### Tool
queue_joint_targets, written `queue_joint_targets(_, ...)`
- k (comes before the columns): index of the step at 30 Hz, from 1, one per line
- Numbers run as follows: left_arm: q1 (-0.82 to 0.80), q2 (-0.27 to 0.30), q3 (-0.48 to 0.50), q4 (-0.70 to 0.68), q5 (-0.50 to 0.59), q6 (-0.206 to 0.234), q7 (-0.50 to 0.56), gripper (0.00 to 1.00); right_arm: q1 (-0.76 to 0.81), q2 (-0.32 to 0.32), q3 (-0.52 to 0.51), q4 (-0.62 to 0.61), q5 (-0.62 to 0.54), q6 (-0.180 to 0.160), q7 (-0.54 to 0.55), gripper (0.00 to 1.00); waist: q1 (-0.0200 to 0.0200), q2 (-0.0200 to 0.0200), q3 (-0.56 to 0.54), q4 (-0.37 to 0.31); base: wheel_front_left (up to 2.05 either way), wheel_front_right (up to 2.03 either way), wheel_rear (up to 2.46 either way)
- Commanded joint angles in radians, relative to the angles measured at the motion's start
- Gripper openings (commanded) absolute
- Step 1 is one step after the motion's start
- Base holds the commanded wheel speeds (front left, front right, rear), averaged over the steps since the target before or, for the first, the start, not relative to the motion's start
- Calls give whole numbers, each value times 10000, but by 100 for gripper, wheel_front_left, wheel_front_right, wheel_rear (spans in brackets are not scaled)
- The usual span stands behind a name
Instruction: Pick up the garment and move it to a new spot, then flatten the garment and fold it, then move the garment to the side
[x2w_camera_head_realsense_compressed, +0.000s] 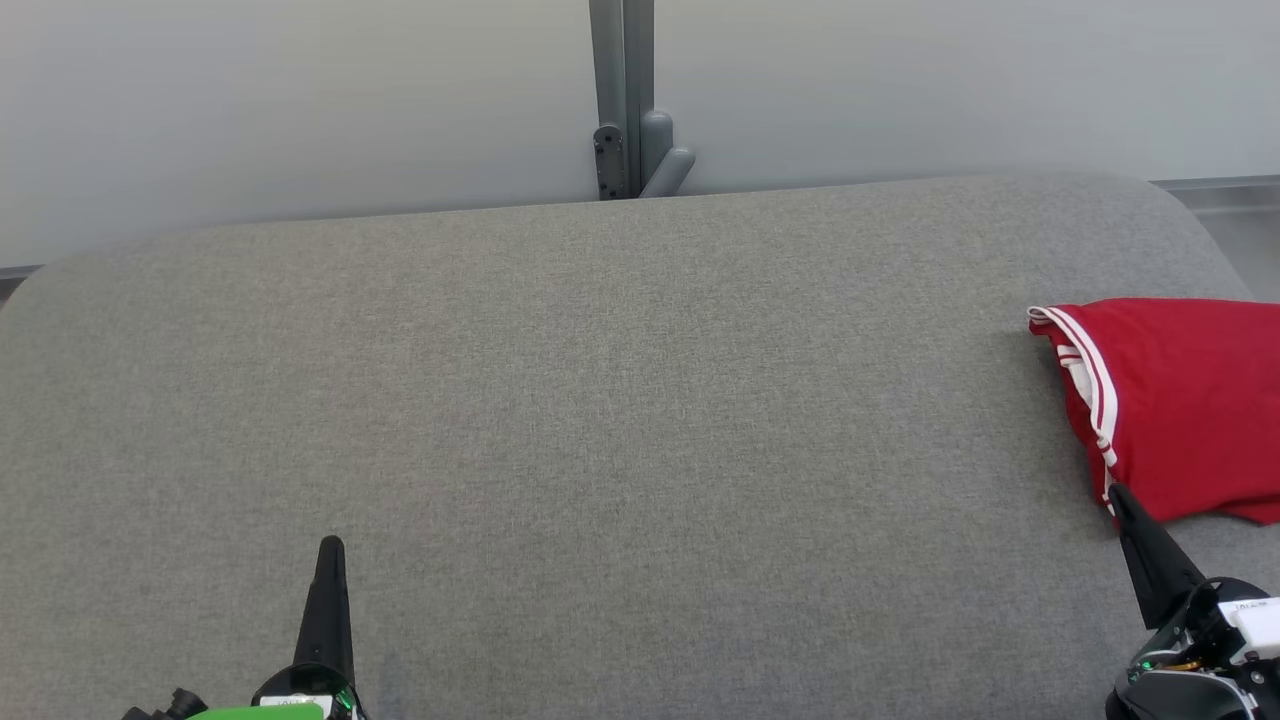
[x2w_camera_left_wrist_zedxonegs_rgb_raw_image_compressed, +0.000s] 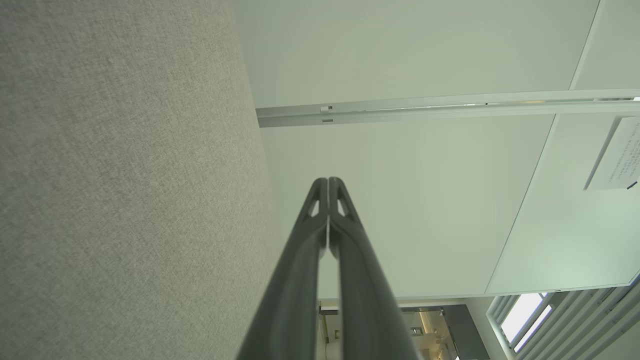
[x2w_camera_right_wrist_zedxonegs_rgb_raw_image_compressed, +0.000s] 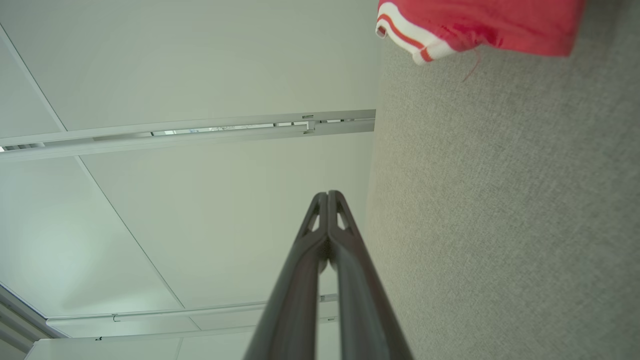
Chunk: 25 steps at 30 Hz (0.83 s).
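The garment (x2w_camera_head_realsense_compressed: 1180, 400) is red with white-and-red striped trim. It lies folded at the right edge of the grey fabric surface (x2w_camera_head_realsense_compressed: 620, 400), partly cut off by the head view's right border. In the right wrist view the garment (x2w_camera_right_wrist_zedxonegs_rgb_raw_image_compressed: 480, 25) sits at the top. My right gripper (x2w_camera_head_realsense_compressed: 1118, 492) is shut, its tip just short of the garment's near edge, holding nothing; its fingers (x2w_camera_right_wrist_zedxonegs_rgb_raw_image_compressed: 327, 195) press together. My left gripper (x2w_camera_head_realsense_compressed: 330, 545) is shut and empty at the lower left, far from the garment. Its fingertips (x2w_camera_left_wrist_zedxonegs_rgb_raw_image_compressed: 328, 181) meet.
The grey surface has rounded far corners and ends at a pale wall (x2w_camera_head_realsense_compressed: 300, 100). A grey post with a bracket (x2w_camera_head_realsense_compressed: 625, 110) stands behind its far edge. The wrist views look up at wall panels and a metal rail (x2w_camera_left_wrist_zedxonegs_rgb_raw_image_compressed: 425, 107).
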Motion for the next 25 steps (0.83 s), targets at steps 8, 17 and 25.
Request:
queue_joint_targets(8,100,-4,26,-20,12,-69,44,0,-92,2,-25,9,-51,4,27,0,0,0,0,0,0,0,0)
queue_joint_targets(17,99,-4,27,-20,12,-69,44,0,-92,3,-28,9,-55,4,31,0,0,0,0,0,0,0,0)
queue_joint_targets(25,99,-4,27,-20,13,-69,45,0,-93,4,-31,10,-58,4,34,0,0,0,0,0,0,0,0)
